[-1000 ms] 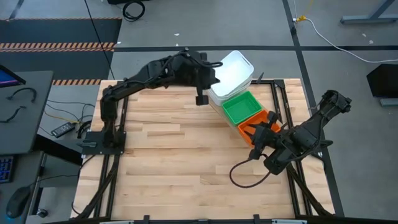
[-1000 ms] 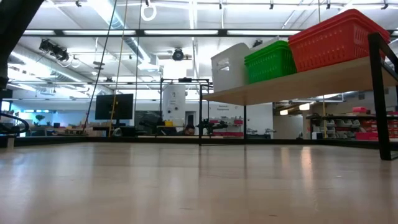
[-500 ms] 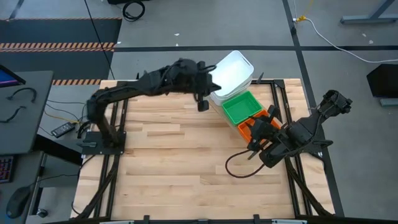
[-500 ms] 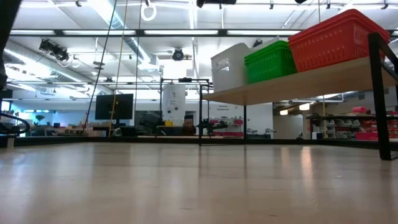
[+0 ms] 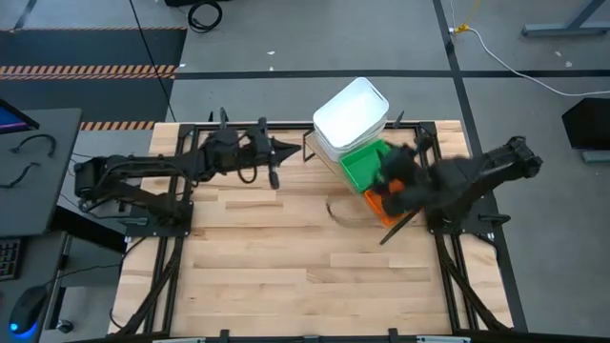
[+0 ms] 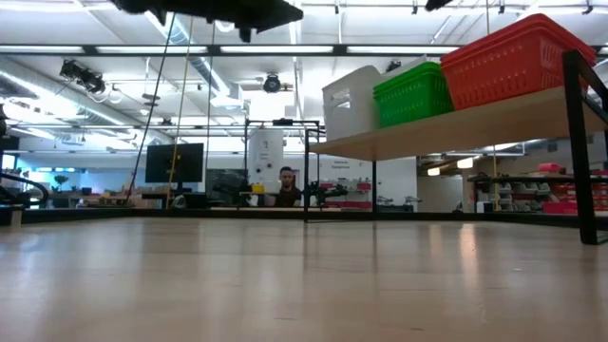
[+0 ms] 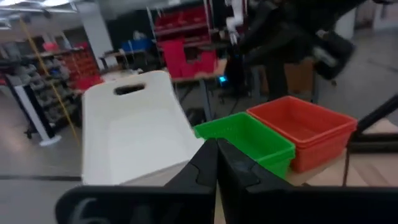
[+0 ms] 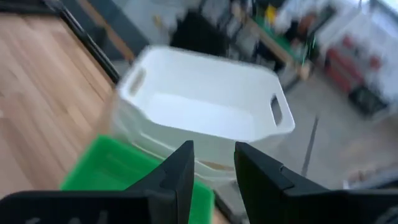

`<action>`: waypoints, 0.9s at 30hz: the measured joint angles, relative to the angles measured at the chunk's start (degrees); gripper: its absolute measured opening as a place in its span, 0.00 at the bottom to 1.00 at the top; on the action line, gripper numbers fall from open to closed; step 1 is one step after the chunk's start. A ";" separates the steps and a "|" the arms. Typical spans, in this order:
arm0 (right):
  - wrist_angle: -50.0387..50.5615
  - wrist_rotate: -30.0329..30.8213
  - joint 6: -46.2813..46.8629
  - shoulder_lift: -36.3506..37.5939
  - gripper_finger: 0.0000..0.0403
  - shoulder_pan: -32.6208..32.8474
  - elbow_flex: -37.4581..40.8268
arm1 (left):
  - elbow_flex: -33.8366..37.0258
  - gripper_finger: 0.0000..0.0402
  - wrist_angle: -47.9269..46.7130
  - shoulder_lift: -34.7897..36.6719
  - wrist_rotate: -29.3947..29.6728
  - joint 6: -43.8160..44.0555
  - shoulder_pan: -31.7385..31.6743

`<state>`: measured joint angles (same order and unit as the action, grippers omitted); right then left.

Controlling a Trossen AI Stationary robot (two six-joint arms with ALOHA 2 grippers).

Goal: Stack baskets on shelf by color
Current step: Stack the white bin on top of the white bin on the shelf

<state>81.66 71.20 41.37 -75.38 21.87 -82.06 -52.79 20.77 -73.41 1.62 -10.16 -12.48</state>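
Nearest to me, as the low camera sees it, the wooden tabletop (image 6: 285, 285) carries no loose baskets. My two arms hang above it.

My left gripper (image 5: 274, 164) sits over the far left part of the table, pointing along the far edge toward the shelf, close to it. In my left wrist view its two fingers (image 7: 214, 163) are pressed together, holding nothing.

My right gripper (image 8: 211, 163) is closer to the work. From above, my right arm is a blur over the green and orange stacks, so I read the gripper from its wrist camera instead: the fingers are slightly spread with a gap between them, empty, hovering just above the green stack and facing the white one.

The shelf (image 6: 456, 122) is a slanted plywood board on a black frame at the far right of the table. Its long axis runs diagonally, from far and inward to near and outward. Along it stand three stacks side by side: the white baskets (image 5: 351, 111) at the far end, the green baskets (image 5: 360, 166) in the middle, the orange baskets (image 6: 513, 59) at the near end.

I judge the sorting finished, or nearly so. My right gripper lies nearer the stacks, almost on top of them, so any last adjustment falls to it.

Beyond the table, a person (image 6: 286, 186) sits far off in the room.
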 joint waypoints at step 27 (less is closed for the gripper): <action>1.43 -44.33 -39.62 -22.68 0.45 -50.96 -47.15 | 8.94 0.03 6.99 3.81 -3.94 3.45 -3.74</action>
<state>83.10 26.87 1.75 -98.06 -29.09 -129.21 -43.85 27.75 -69.60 -2.33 -6.71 -16.22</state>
